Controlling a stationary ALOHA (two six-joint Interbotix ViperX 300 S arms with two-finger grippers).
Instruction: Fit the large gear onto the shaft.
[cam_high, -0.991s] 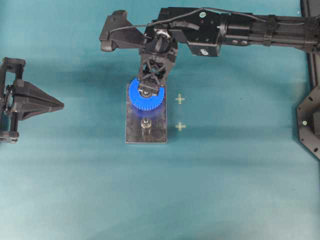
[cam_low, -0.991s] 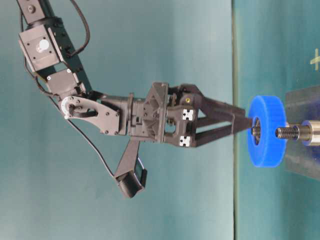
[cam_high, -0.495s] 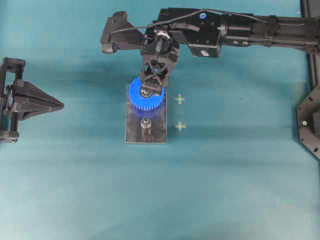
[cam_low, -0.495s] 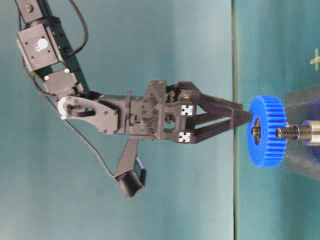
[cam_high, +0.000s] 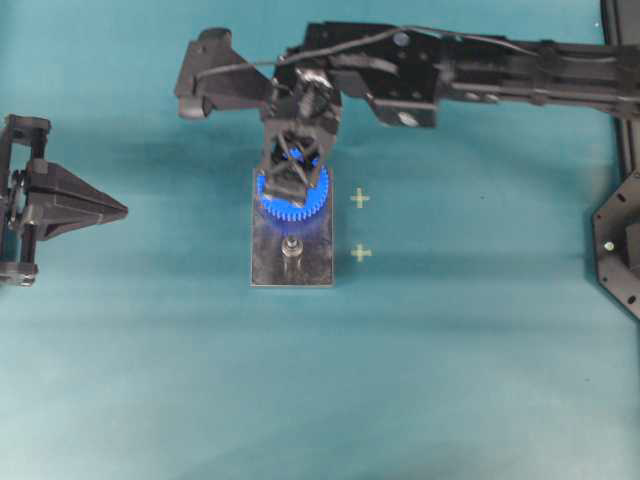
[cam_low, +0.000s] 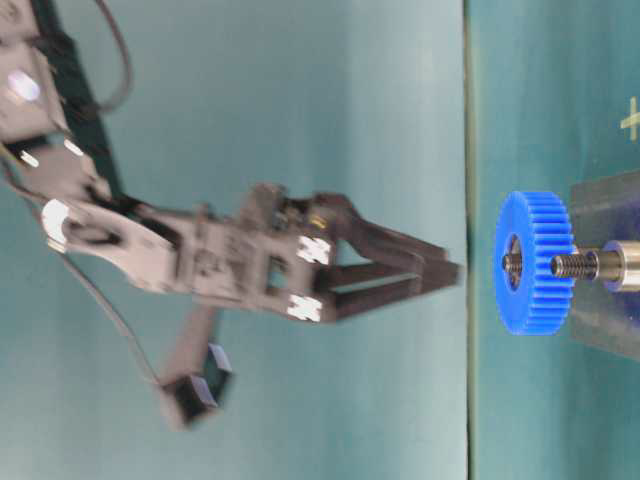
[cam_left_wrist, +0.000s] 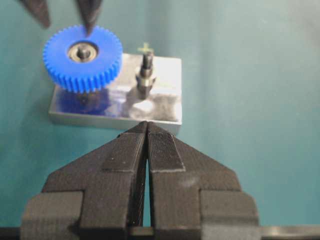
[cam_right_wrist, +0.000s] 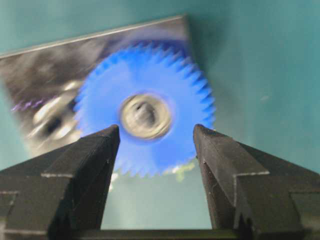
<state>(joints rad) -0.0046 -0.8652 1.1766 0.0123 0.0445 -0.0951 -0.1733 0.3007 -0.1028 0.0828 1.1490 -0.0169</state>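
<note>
The large gear (cam_high: 301, 209), bright blue with a silver hub, lies flat over the far end of the grey plate (cam_high: 292, 272). It sits on the shaft, which is hidden but for a dark tip in the hub (cam_left_wrist: 83, 51). My right gripper (cam_low: 445, 275) hangs above the gear (cam_low: 535, 262), apart from it, open and empty. In the right wrist view the gear (cam_right_wrist: 182, 100) lies below the spread fingertips of that gripper (cam_right_wrist: 156, 131). My left gripper (cam_high: 120, 210) rests at the left, shut, and points at the plate (cam_left_wrist: 165, 112).
A twin peg (cam_high: 291, 248) stands bare on the near half of the plate. Two yellow crosses (cam_high: 360, 198) (cam_high: 361, 253) mark the cloth right of the plate. A black frame (cam_high: 620, 250) stands at the right edge.
My right gripper has drawn up and away from the gear's hub with its jaws at the same width. The gear stays where it was. The left arm has not moved.
</note>
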